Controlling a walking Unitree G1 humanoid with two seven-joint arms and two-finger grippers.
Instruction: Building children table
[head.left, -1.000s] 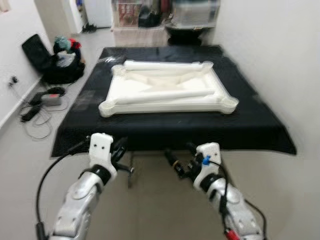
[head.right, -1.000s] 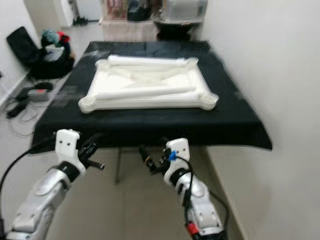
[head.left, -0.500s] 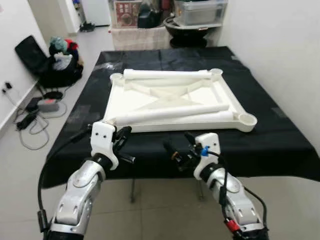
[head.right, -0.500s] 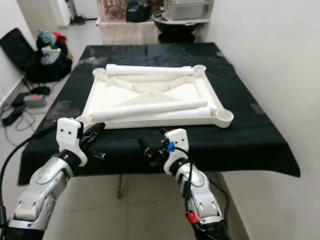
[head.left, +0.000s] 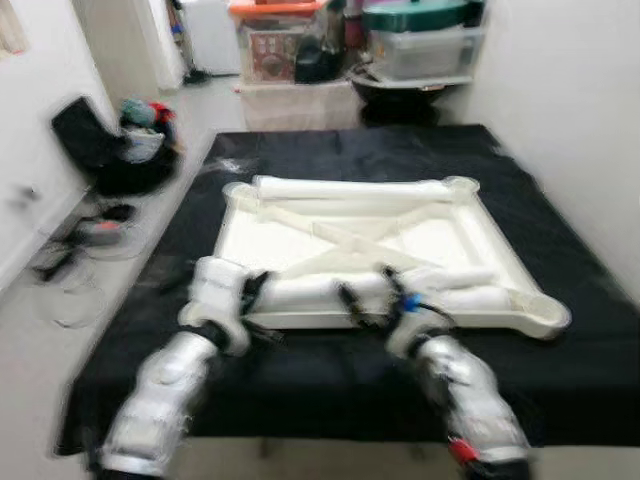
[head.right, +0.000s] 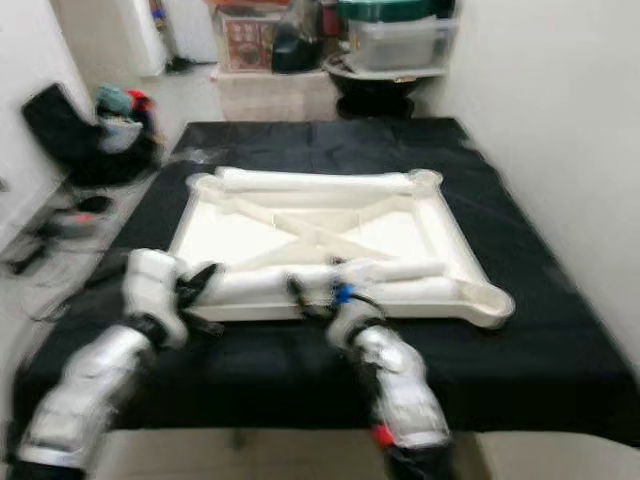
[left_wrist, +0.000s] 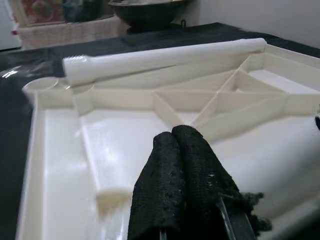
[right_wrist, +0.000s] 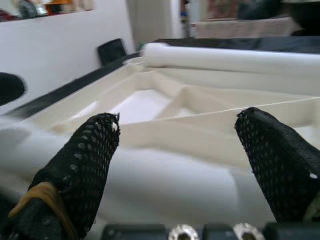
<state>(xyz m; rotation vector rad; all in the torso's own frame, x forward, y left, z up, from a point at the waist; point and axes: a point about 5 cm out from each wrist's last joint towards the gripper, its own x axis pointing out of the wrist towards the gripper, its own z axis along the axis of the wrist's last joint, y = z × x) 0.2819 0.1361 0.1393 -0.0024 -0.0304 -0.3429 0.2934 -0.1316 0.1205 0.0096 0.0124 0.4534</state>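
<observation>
- Left eye view: a white tabletop (head.left: 430, 235), turned underside up with crossing ribs and round corner sockets, lies on a table covered by a black cloth (head.left: 330, 380). One white table leg (head.left: 350, 187) lies along its far edge; a second leg (head.left: 380, 290) lies along the near edge. The picture is blurred.
- Left eye view, arms: the left gripper (head.left: 255, 295) is at the near-left end of the near leg, and the right gripper (head.left: 365, 300) is over the middle of that leg. Bags (head.left: 125, 140) and cables lie on the floor to the left; storage boxes (head.left: 415, 45) stand beyond the table.
- Right eye view: the same scene, with the tabletop's near-right corner socket (head.right: 487, 300) close to the right-hand side of the cloth and a white wall (head.right: 560, 150) on the right.
- Left wrist view: the left gripper's two black fingers (left_wrist: 192, 170) lie pressed together with nothing between them, above the inner floor of the tabletop. The far leg (left_wrist: 165, 57) rests on the far rim, and the diagonal ribs (left_wrist: 225, 102) lie between.
- Right wrist view: the right gripper (right_wrist: 182, 150) has its fingers (right_wrist: 82, 160) spread wide, both over the near leg (right_wrist: 150, 185), which lies crosswise just below them; whether they touch it cannot be told.
</observation>
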